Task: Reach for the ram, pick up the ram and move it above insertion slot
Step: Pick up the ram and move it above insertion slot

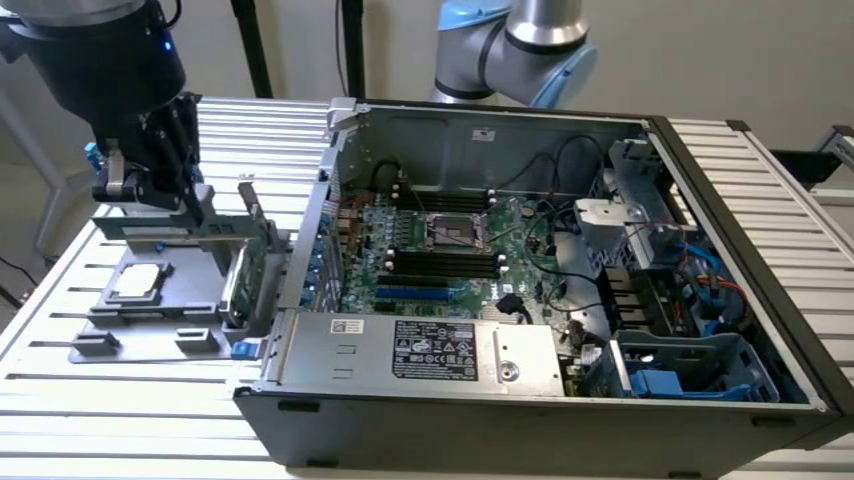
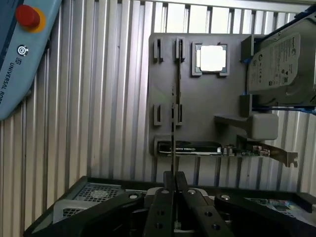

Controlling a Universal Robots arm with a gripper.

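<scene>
The open computer case (image 1: 534, 425) lies on the slatted table (image 1: 80, 415); inside it sit the motherboard (image 1: 400, 215) with its bare processor socket (image 1: 451, 232), a row of black memory slots (image 1: 447, 266), the power supply (image 1: 414, 350) along the near wall, and a drive cage (image 1: 687, 365) with blue parts at the exterior view's right, cables looping between them. Beside the case, at the exterior view's left, a grey tray (image 1: 134, 320) holds a processor (image 2: 212, 58) in its square pocket, a silver hard drive (image 2: 281, 61) on blue rails, and an expansion card (image 2: 197, 148) standing on edge with its metal bracket (image 2: 279, 157); the tray's small slotted holders (image 2: 158, 49) stand in pairs.

The gripper (image 2: 173, 177) is clamped on the ram (image 2: 175, 98), fingers pinched tight on its top edge; the wrist view sees the stick edge-on as a thin line over the tray; in the exterior view the ram (image 1: 180, 231) hangs level under the gripper (image 1: 150, 205), above the tray and apart from its near holders, just beside the upright card and short of the case's side wall (image 1: 304, 250).

The table beyond the tray lies bare; a teach pendant (image 2: 24, 64) with a red stop button (image 2: 27, 16) rests on the slats, well apart from the tray; the case's top stands open above the slots.
</scene>
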